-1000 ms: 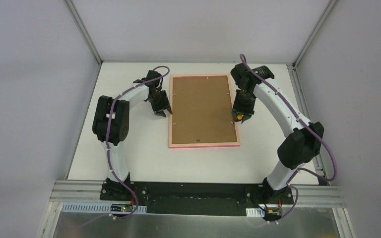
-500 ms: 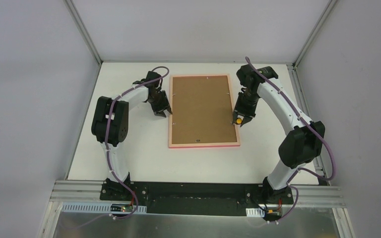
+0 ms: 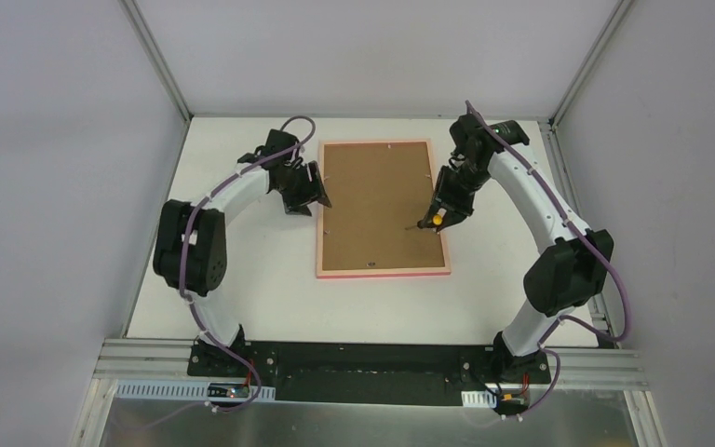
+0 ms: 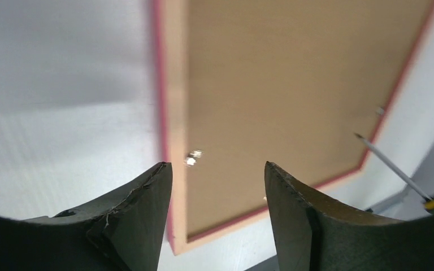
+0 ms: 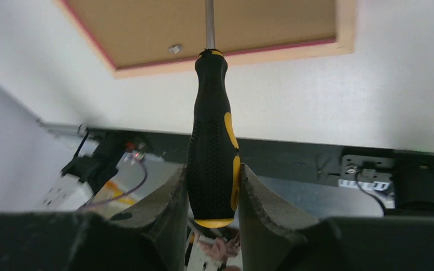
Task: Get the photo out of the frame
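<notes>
The frame (image 3: 382, 271) is laid flat near the middle of the white counter (image 3: 242, 279), back side up, between the two arms. Its thin pink border is seen around a brown board (image 3: 382, 200), which fills the opening. The picture side of the photo is turned down and cannot be seen, so it cannot be told from these views how it sits under the board.

The left arm (image 3: 242, 186) is reached in from the left, and the left jaws are held open just above the left edge of the frame. Nothing is gripped between them and nothing is touched by them. In the left wrist view the pink border and a small metal tab (image 4: 192, 157) on the board are seen through the gap between the two dark fingers (image 4: 141, 214).

The right jaws are closed on a screwdriver (image 5: 213, 147), which is clamped by the lower part of its black and yellow handle. The steel shaft is pointed away from the wrist toward the back of the frame. From above, the tool (image 3: 438, 217) is seen tilted, with its tip over the brown board close to the right-hand border. Whether the tip is pressed on the board or is held just above it cannot be told. Another small tab (image 5: 174, 49) is seen near the shaft in the right wrist view.
</notes>
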Robot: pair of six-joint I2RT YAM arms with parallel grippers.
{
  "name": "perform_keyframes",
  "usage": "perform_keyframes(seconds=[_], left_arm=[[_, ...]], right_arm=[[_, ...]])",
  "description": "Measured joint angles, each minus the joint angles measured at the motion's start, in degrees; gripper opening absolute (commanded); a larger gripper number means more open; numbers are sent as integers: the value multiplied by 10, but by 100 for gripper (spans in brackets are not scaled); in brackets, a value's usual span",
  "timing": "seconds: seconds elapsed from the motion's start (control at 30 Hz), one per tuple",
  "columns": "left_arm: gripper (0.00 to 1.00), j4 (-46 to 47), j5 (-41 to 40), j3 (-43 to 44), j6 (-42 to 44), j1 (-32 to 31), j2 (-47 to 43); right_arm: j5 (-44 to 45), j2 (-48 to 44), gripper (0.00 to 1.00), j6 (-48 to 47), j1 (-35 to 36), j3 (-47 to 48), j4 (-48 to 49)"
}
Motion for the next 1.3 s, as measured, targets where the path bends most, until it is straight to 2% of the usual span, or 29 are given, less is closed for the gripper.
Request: perform_keyframes(seconds=[0.1,0.23,0.37,0.57,0.83,0.93,1.03,1.1,1.13,1.23,1.3], left_arm=[[66,52,39,-13,27,-26,-64],[70,168,99,-67,87,-111,-168],[69,269,169,-130,114,-163,-228],[67,318,276,-144,122,-159,-224],[62,303,392,-145,149,-157,-214],[50,299,416,-147,150,-157,-212],[17,292,427,-149,153,-157,-212],[4,283,433,-149,158,-157,-212],[0,280,437,-148,161,-158,-213],[0,276,418,-147,166,-161,-214],[0,276,402,-147,162,-161,-214]], right_arm=[[-89,9,0,-14,0,19,2],[-200,24,0,-18,5,21,21],[-273,33,0,-18,16,17,40],[-323,33,0,-16,46,3,56],[-361,33,0,-9,47,3,70],[-372,33,0,-7,49,3,70],[-382,33,0,-2,49,3,73],[-379,33,1,0,49,3,85],[-375,34,12,-1,48,4,91],[-357,34,46,-1,45,5,100],[-342,34,61,2,47,7,110]])
